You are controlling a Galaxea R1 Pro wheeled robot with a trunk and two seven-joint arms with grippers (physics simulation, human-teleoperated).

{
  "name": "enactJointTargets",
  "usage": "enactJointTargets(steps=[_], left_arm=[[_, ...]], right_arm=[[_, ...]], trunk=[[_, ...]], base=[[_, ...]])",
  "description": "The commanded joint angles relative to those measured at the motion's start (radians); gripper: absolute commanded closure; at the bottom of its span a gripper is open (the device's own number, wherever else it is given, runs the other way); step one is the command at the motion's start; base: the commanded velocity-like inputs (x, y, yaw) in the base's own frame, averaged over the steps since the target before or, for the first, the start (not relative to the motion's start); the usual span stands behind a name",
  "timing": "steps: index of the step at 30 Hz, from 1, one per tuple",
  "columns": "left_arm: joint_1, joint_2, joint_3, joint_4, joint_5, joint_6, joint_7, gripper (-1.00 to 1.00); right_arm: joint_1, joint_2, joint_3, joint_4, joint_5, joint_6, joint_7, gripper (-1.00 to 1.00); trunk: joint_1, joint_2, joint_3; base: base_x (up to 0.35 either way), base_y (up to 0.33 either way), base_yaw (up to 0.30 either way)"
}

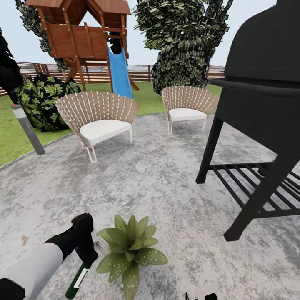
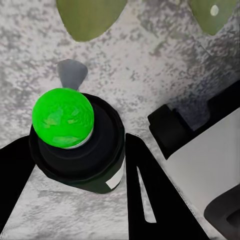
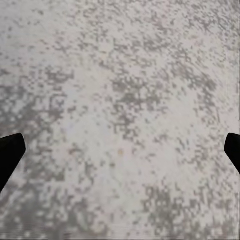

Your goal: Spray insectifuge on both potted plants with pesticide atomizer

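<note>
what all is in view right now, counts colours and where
potted plant: one, olive green, on the paving near the left arm
pesticide atomizer: one, dark green, held beside the plant
chairs: two, woven tan with white seats, mid paving
grill: one, black, right
playset with slide: one, brown with blue slide, on the lawn
bollard light: one, grey, left at the lawn's edge
fence: brown, behind
left gripper: black, jaws closed on the atomizer
right gripper: black jaws spread wide over bare paving
</note>
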Motion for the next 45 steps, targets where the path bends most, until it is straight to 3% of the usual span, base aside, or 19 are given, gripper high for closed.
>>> enactJointTargets(steps=[1,4,9,12,23,31,38,45], left_arm=[[0.0,0.001,-0.003,-0.003,-0.008,0.007,-0.01,1.0],[0.0,-0.001,-0.003,-0.01,-0.006,0.007,-0.011,1.0],[0.0,-0.037,-0.002,-0.013,-0.006,0.006,-0.012,1.0],[0.0,-0.043,0.001,-0.013,-0.002,0.005,-0.014,1.0],[0.0,-0.042,0.001,-0.012,-0.001,0.004,-0.023,1.0],[-0.001,-0.043,-0.002,-0.013,-0.003,0.007,-0.023,1.0],[-0.002,-0.042,-0.001,-0.013,-0.005,0.008,-0.021,1.0],[-0.003,-0.043,0.0,-0.014,-0.006,0.008,-0.011,1.0]], right_arm=[[-0.001,0.0,-0.008,0.001,0.011,-0.003,-0.005,-1.0],[-0.001,0.0,-0.008,0.001,0.011,-0.003,-0.005,-1.0],[-0.001,0.0,-0.008,0.001,0.011,-0.003,-0.005,-1.0],[-0.001,0.0,-0.008,0.001,0.011,-0.003,-0.005,-1.0],[-0.001,0.0,-0.008,0.001,0.011,-0.003,-0.005,-1.0],[-0.001,0.0,-0.008,0.001,0.011,-0.003,-0.005,-1.0],[-0.001,0.0,-0.008,0.001,0.011,-0.003,-0.005,-1.0],[-0.001,0.0,-0.008,0.001,0.011,-0.003,-0.005,-1.0]], trunk=[[0.0,0.0,-0.001],[0.0,0.0,-0.001],[0.0,0.0,-0.001],[0.0,0.0,-0.001],[0.0,0.0,-0.001],[0.0,0.0,-0.001],[0.0,0.0,-0.001],[0.0,0.0,-0.001]], base=[[0.15,0.252,0.0],[0.058,0.094,-0.102],[0.005,0.008,-0.268],[0.0,0.001,-0.297],[-0.002,0.0,-0.101],[-0.293,0.011,0.0],[-0.287,0.187,0.0],[0.015,0.244,-0.01]])
